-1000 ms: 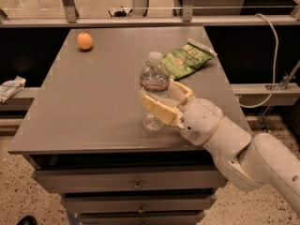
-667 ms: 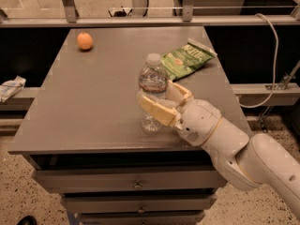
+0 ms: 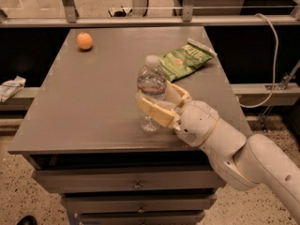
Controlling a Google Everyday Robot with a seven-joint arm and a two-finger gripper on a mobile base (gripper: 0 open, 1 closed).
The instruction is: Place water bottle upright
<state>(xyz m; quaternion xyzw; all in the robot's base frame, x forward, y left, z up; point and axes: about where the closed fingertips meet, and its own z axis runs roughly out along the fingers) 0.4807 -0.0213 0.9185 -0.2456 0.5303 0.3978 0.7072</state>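
Note:
The water bottle [image 3: 151, 86] is a small clear ribbed plastic bottle with a white cap and a coloured label band near the neck. It stands upright, base on the grey table [image 3: 93, 97] near the front edge. My gripper [image 3: 157, 102] reaches in from the lower right with its cream fingers [image 3: 154, 111] on either side of the bottle's middle, opening around it. The lower body of the bottle shows below the near finger.
A green chip bag [image 3: 184, 59] lies just behind the bottle toward the right edge. An orange fruit [image 3: 85, 41] sits at the far left. Drawers [image 3: 131, 184] are below the front edge. A white cable [image 3: 272, 55] hangs at the right.
The bottle and gripper have shifted very slightly; the bottle stays upright as the gripper opens. Nothing else has moved.

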